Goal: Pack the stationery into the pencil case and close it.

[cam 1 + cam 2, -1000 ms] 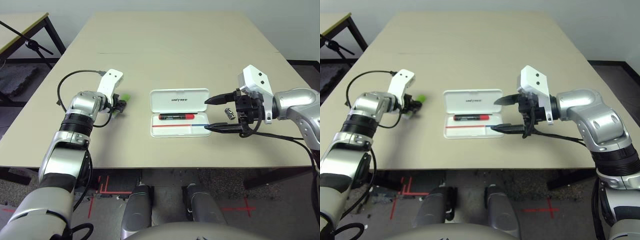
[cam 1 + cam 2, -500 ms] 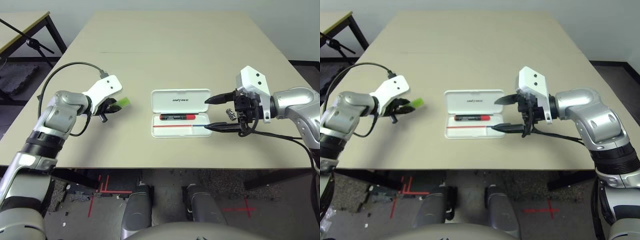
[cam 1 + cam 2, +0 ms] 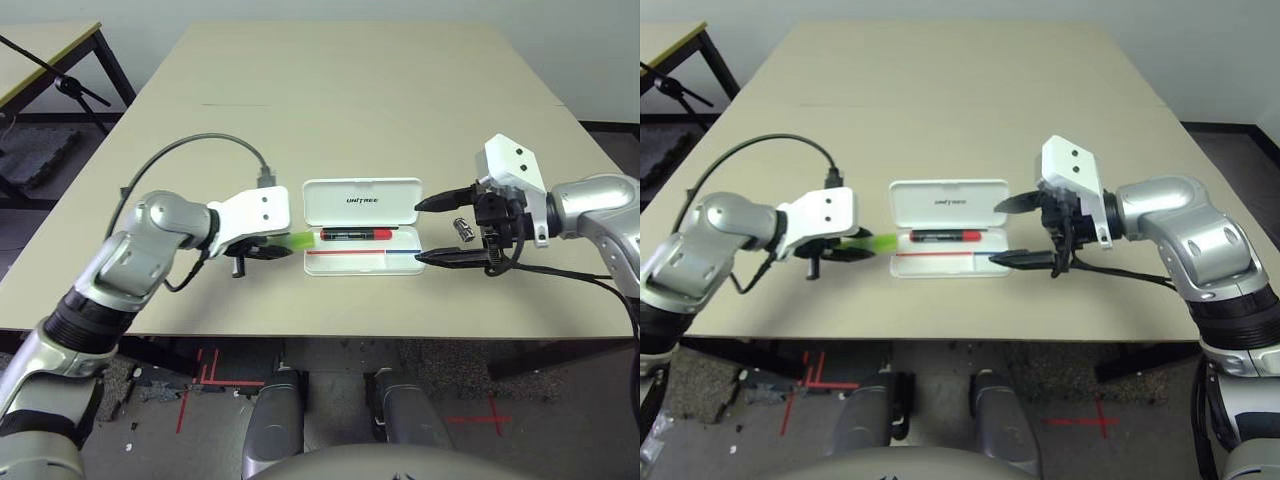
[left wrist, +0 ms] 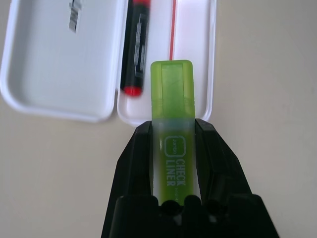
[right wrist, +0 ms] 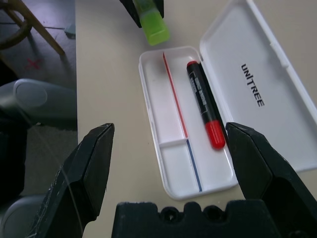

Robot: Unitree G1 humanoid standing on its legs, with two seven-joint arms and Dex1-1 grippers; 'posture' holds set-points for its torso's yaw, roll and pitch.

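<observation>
- We see a wide beige counter (image 3: 340,90) with bare room behind the case and at both sides; its near edge runs close under both arms
- The pencil case (image 3: 361,238) lies open mid-counter, near the front edge: flat, white, round-cornered, its lid laid back with black lettering, a red and blue stripe in the tray
- Our right gripper (image 3: 432,229) hovers at the case's right end, fingers spread wide, holding nothing
- Our left gripper (image 3: 262,247) sits just left of the case, fingers clamped on the highlighter (image 4: 173,124), lime-green, its tip at the tray's left edge
- The red marker (image 3: 355,234) lies in the tray beside the hinge
- A tiny metal piece (image 3: 461,229) rests on the counter right of the case
</observation>
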